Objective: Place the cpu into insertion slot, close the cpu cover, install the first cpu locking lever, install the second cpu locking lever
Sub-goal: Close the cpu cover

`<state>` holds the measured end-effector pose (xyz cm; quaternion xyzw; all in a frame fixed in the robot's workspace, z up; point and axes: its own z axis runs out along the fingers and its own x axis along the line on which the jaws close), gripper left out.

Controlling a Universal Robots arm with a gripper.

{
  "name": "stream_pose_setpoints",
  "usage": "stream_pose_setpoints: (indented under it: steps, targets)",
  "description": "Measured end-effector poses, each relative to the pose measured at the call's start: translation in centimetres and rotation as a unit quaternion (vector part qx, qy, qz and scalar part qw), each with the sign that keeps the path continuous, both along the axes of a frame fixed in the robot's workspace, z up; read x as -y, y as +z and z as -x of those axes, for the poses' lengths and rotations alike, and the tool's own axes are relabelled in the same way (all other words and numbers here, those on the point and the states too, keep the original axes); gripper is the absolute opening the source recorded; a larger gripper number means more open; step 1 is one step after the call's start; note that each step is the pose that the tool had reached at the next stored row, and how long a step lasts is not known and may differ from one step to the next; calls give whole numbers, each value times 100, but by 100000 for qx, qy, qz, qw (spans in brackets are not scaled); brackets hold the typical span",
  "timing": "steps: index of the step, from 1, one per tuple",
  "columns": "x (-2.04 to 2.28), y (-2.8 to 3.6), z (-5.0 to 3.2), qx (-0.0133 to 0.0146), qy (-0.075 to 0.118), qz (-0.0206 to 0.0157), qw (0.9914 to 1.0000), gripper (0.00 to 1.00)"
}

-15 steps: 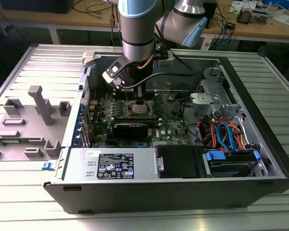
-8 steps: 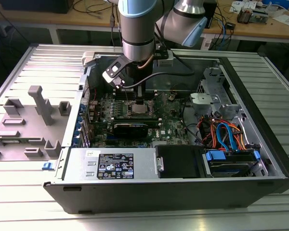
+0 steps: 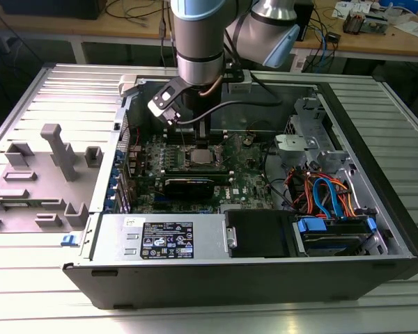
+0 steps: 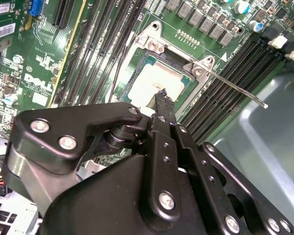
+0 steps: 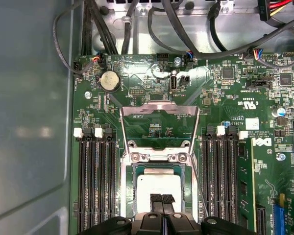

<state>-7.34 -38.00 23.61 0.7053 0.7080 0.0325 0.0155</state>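
Where end effector (image 5: 161, 199) covers cpu (image 5: 159, 184), insertion slot (image 5: 128, 191) edge hidden

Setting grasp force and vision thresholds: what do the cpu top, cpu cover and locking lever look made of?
cpu: pale matte silver metal top, likely plated; soft even sheen.
cpu cover: thin stamped sheet metal, silvery grey, probably steel; folded edges show.
locking lever: thin bare metal wire rod, bright glint, bent end.
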Motion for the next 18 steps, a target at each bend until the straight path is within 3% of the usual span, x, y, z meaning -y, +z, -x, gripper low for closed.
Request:
stream_pose_setpoints:
  steps: [8, 12, 18]
  targets:
    - [0, 91, 0, -1, 4, 10, 100000, 11]
    - [0, 197, 0, 0, 6, 44, 100000, 11]
    - [0, 308, 0, -1, 2, 79, 100000, 11]
